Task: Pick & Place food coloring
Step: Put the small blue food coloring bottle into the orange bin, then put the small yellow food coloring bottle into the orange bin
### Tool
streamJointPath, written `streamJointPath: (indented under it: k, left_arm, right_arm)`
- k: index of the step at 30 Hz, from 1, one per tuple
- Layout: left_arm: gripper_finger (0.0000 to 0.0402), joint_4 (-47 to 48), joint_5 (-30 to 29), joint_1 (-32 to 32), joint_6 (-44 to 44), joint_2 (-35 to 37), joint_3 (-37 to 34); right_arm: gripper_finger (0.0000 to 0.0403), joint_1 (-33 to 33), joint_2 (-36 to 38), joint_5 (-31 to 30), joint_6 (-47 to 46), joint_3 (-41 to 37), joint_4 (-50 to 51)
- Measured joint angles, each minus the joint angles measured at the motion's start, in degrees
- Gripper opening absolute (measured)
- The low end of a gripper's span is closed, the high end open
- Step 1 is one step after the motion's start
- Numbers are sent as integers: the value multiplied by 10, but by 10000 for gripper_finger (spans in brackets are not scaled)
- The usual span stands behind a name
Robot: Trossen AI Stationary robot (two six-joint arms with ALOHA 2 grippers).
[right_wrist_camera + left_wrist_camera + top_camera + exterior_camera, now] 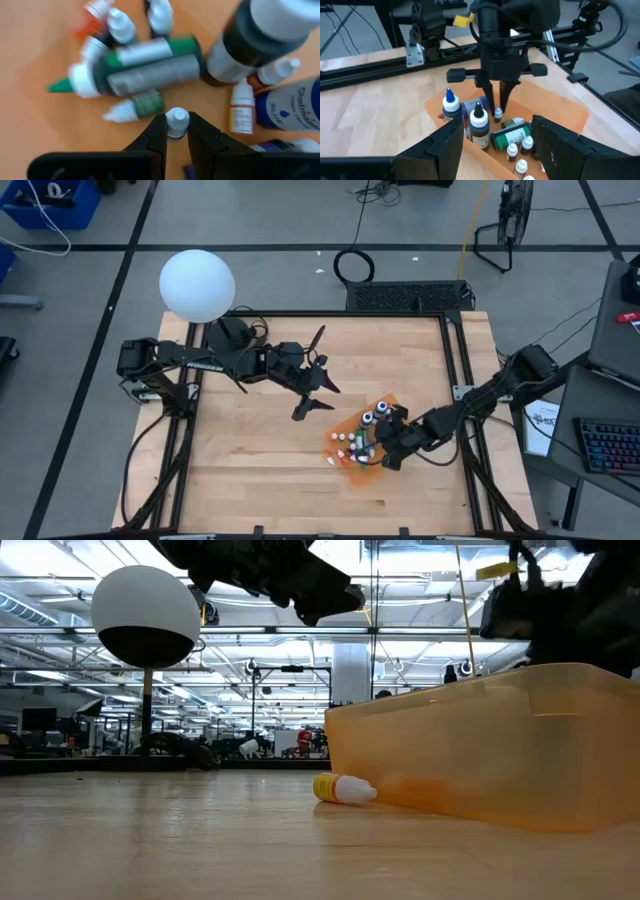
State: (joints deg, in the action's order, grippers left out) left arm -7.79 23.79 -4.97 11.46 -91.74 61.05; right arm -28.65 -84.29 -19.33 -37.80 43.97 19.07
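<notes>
**Right hand clamps a small bottle cap in the orange bin**

On the tabletop, nearest the low camera, one small yellow-labelled bottle lies on its side just beside the translucent orange bin. Inside that bin sits the food coloring: two upright dark bottles with white tops, a larger green-labelled bottle lying flat, and several tiny white-capped ones scattered around it. Only the yellow-labelled bottle lies on the wood just outside the bin's edge in the overhead view.

Down in the bin, the right hand has its fingers together on the white cap of a tiny bottle, pointing down at a slant among the others.

Farther back, the left hand hangs above the middle of the tabletop, fingers apart and holding nothing, facing the bin. Behind it stands a white globe lamp.
</notes>
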Motion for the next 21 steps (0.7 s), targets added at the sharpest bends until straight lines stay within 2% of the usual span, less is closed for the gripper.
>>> streamJointPath:
  k: [5,11,17,21]
  left_arm:
    - [235,2,2,3,0,0,-4]
    - [235,4,2,5,-8,0,-4]
    - [234,8,2,5,-63,0,-4]
    - [235,47,2,6,-78,0,-4]
  right_arm:
    - [41,13,-25,-3,13,1,-16]
    - [44,16,-21,-3,18,0,-14]
    - [140,16,-12,1,-8,-1,-9]
    - [183,16,2,2,-20,-1,-11]
